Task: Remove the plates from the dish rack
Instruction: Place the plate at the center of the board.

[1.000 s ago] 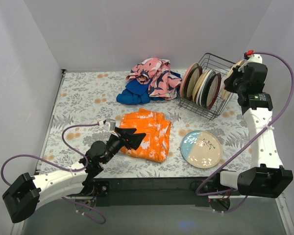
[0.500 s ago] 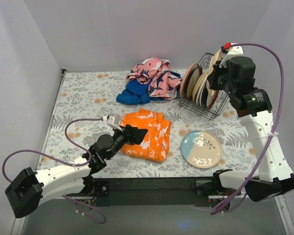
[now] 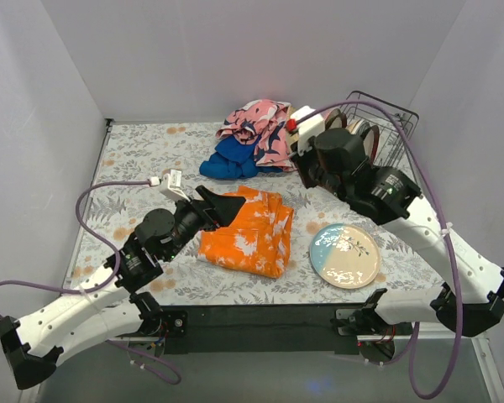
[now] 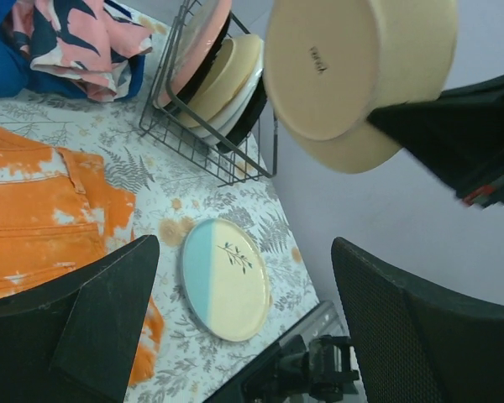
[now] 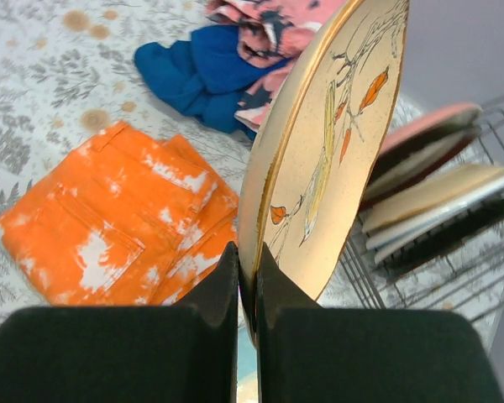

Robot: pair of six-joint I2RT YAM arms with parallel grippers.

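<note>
My right gripper [image 5: 246,262] is shut on the rim of a tan plate with leaf drawings [image 5: 319,168], held on edge in the air. In the left wrist view its pale underside [image 4: 353,75] shows above the table. The dish rack [image 3: 395,113] at the back right is a dark wire basket holding several plates [image 4: 223,71] on edge. A blue-and-cream plate [image 3: 345,254] lies flat on the table at the front right. My left gripper [image 3: 223,206] hangs open and empty above the orange cloth [image 3: 248,231], facing the flat plate [image 4: 225,279].
A heap of pink and blue cloths [image 3: 256,138] lies at the back, left of the rack. The orange cloth [image 5: 126,218] lies spread in the middle. White walls close in the left, back and right sides.
The right arm has lifted the tan plate out of the rack and swung it left over the table. The left arm has risen, and its jaws have spread a little wider.
</note>
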